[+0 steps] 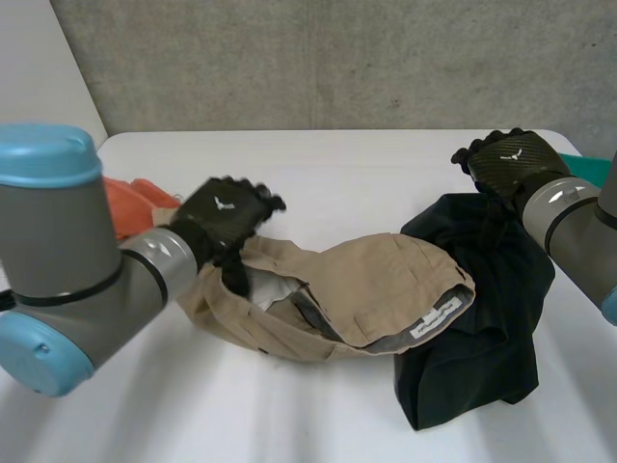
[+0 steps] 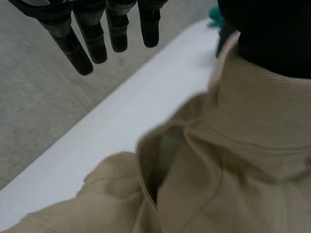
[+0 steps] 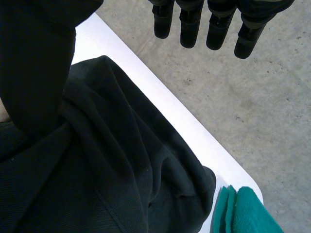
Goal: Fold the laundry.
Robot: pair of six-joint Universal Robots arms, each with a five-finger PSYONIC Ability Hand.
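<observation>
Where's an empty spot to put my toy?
Bare table lies behind the tan garment and along the near edge in front of it. The black garment crowds the right side, the orange cloth the left.

One white table [image 1: 366, 164], bearing four textile pieces. Garments, two: one tan garment [image 1: 376, 280], with one white label [image 1: 436, 318] sewn near its edge, and one black garment [image 1: 482, 357]. Smaller cloths, two: one orange cloth [image 1: 135, 198] and one teal cloth [image 1: 588, 169]. Robot arms, two: one left arm [image 1: 58, 260] and one right arm [image 1: 578, 231]. Black hands, two, one at the end of each arm: the left hand [image 1: 224, 217] and the right hand [image 1: 506, 159].
</observation>
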